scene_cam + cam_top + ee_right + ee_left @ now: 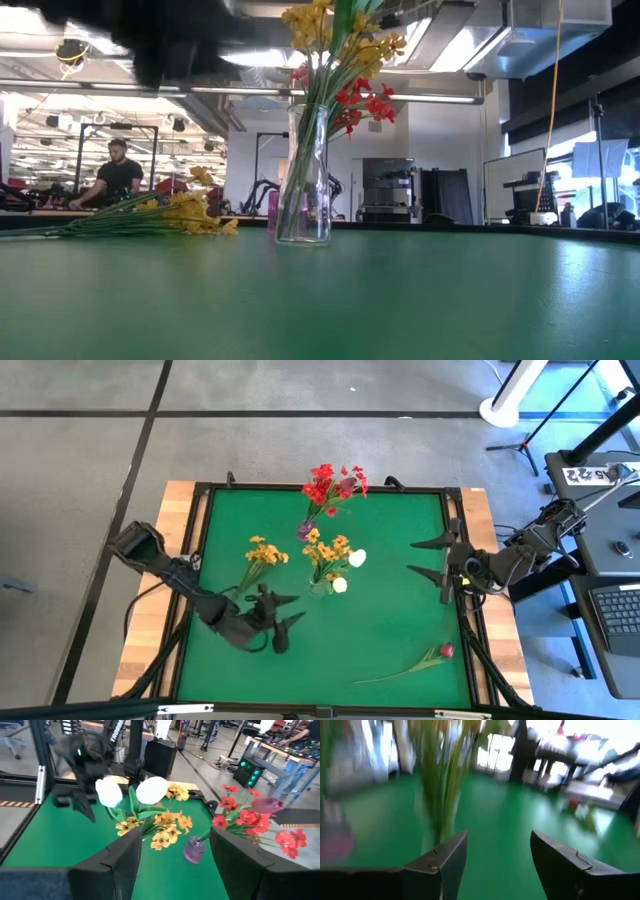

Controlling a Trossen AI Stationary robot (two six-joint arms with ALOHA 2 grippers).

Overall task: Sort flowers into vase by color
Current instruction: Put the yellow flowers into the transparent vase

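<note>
My left gripper (pixel 283 622) fingers apart, empty, beside clear vase (pixel 322 586). Right gripper (pixel 428 557) apart, idle at right edge. Loose yellow bunch (pixel 262 554) lies left of vase: light, floppy. I'd pinch mid-stem, not blooms.

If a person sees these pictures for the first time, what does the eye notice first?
First, the clear vase at the mat's centre, holding yellow-orange flowers and white buds. Behind it, red flowers stand in a small purple vase. One dark-red bud lies alone near the mat's front right corner.
</note>
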